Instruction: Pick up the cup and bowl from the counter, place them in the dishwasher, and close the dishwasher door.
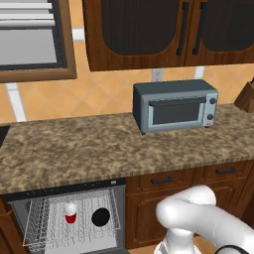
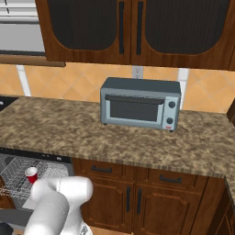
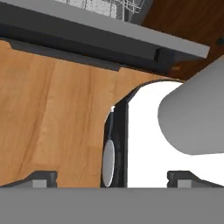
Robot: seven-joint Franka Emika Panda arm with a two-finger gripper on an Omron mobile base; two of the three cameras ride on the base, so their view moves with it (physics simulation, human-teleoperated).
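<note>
The table [image 1: 89, 149] lies bare from nine to twelve o'clock of the toaster oven [image 1: 176, 105], which blocks its back right. Below, the open dishwasher [image 1: 69, 218] rack holds cup [image 1: 70, 213] and bowl [image 1: 100, 217] apart, with room around them.

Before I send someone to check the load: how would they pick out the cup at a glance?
Start at the long speckled granite counter with the grey-blue toaster oven on it, then look below its left end into the open dishwasher. On the white wire rack stands a small red cup with a white rim, upright. Beside it lies a low black bowl; the cup is the red one.
</note>
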